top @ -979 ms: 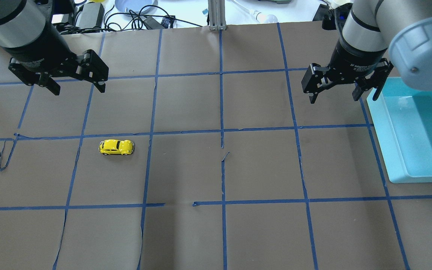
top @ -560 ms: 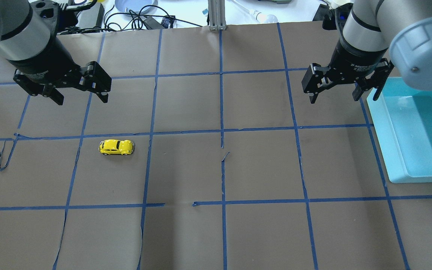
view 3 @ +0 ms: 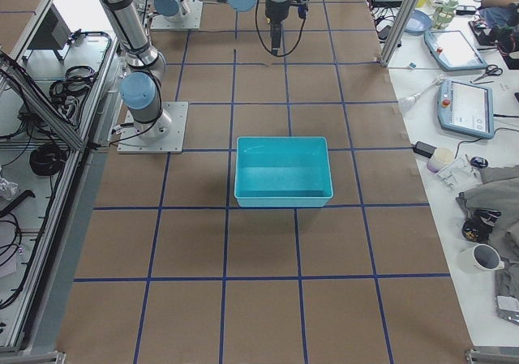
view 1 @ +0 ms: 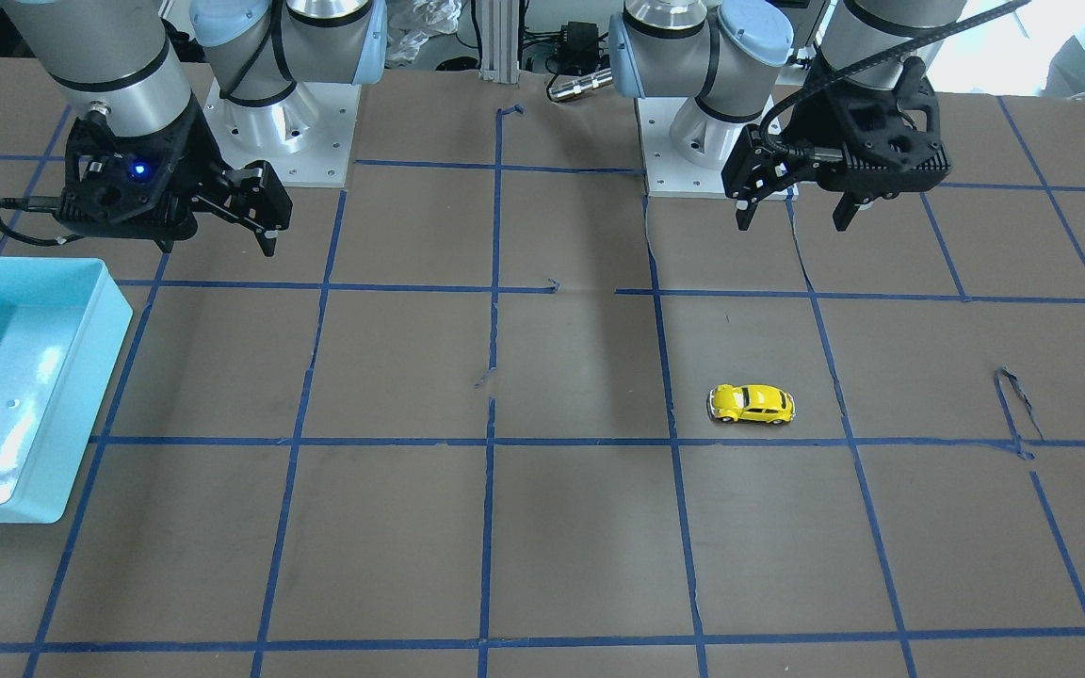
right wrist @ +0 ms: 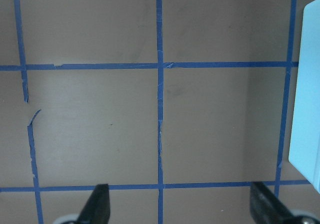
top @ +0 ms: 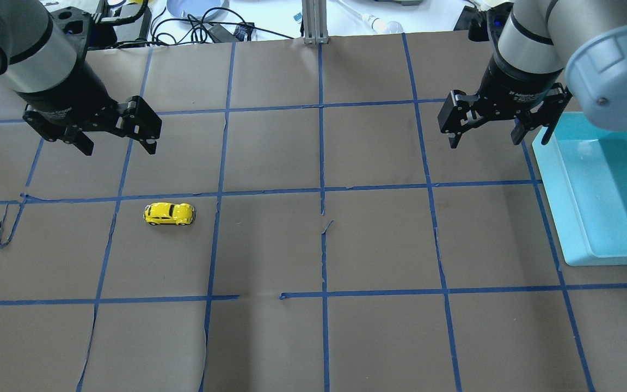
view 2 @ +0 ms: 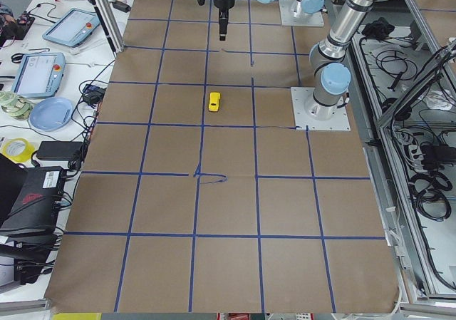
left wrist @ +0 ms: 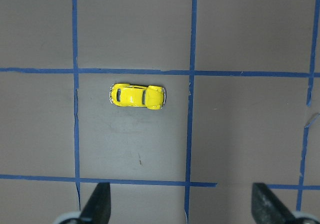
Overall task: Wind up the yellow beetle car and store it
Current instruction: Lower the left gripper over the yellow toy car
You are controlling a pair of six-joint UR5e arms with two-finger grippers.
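While both arms are held above the table (top: pixel 379 245), nothing is gripped by either of them. The yellow car (top: pixel 169 214) is seen standing on its wheels on the robot's left half of the table, roughly midway between the robot-side edge and the operators' edge, with its length laid parallel to those edges. It is enclosed in one square of the blue tape grid (top: pixel 321 163), close to the tape line on the operators' side of that square, and is touched by nothing.

The left gripper (top: pixel 118 148) is held in the air clear of the car, pointed downward, with its fingers (left wrist: pixel 99 204) spread wide apart. In the left wrist view the car (left wrist: pixel 137 95) is seen well beyond the fingertips, offset toward one finger.

The right gripper (top: pixel 498 144) is likewise held off the table with its fingers (right wrist: pixel 99 204) wide apart and nothing between them. It is held high above the level of a light blue tub (top: pixel 550 174), which rests on the right half of the table.
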